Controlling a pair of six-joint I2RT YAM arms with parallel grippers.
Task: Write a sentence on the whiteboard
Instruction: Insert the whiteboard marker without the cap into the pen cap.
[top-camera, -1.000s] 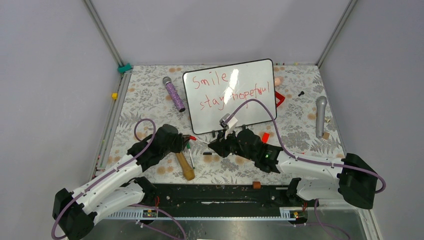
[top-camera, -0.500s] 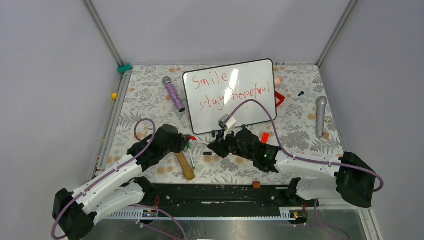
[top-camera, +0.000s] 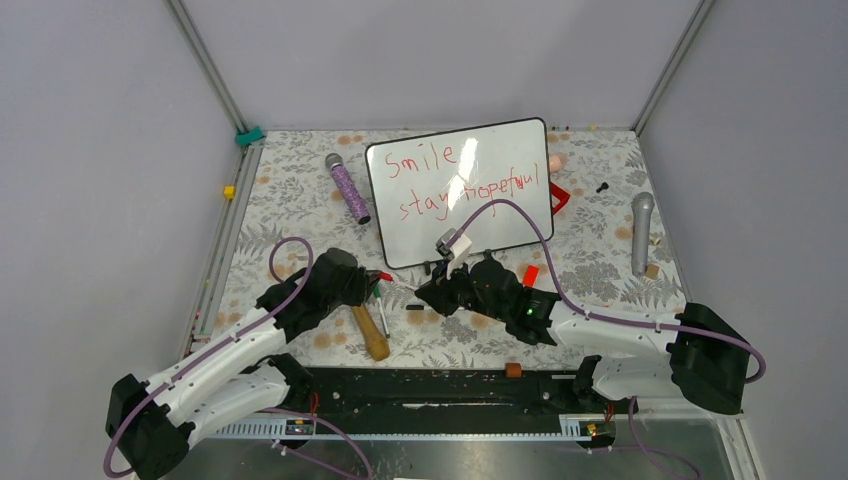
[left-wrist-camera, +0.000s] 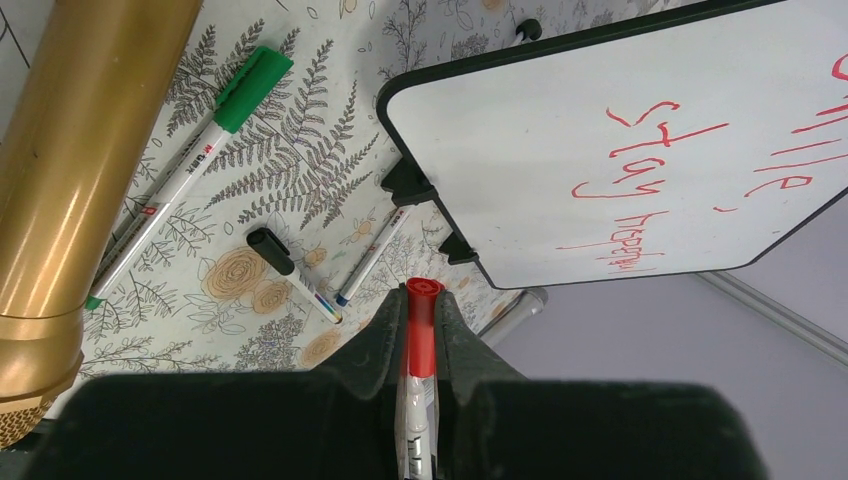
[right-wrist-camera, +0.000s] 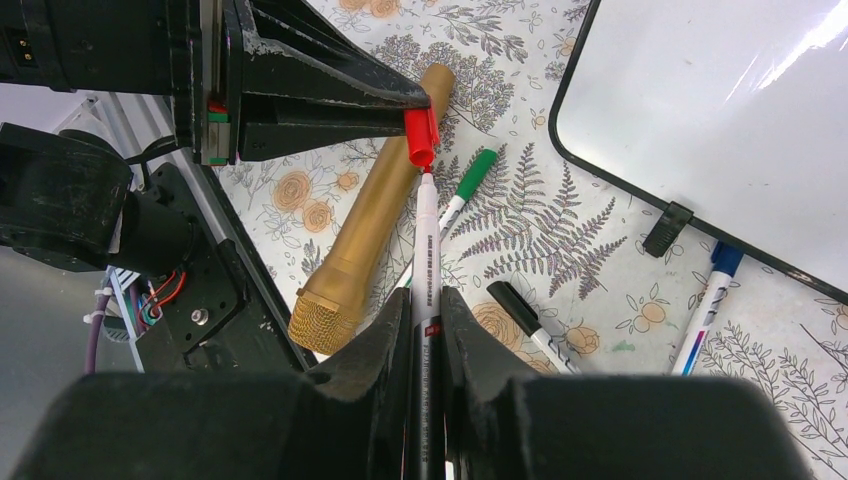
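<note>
Holding pen to cap, just past the arm bases. Left gripper (left-wrist-camera: 421, 312) is clamping shut on a loose red pen (left-wrist-camera: 421, 335) cap: the red end is sticking out past the fingertips. Right gripper (right-wrist-camera: 425, 300) is clamping shut on a white marker (right-wrist-camera: 425, 235), long axis running straight out along its fingers.

Key relation: the marker's narrow end is pointing at the red end. The two are lying roughly in line, with the red end tilting slightly off axis. In the right wrist view they are looking touching or just apart; cannot tell which. A gold microphone (right-wrist-camera: 365, 250) is lying on the table beneath that meeting point.

Beyond both, the whiteboard (top-camera: 410, 245) is standing tilted on its feet, with the right gripper sitting nearer its bottom edge. The sentence (top-camera: 440, 200) is reading "Smile / stay hopeful" in red, so the writing is looking done. Next move is likely turning on lining up that pen axis, not on reaching the board.
</note>
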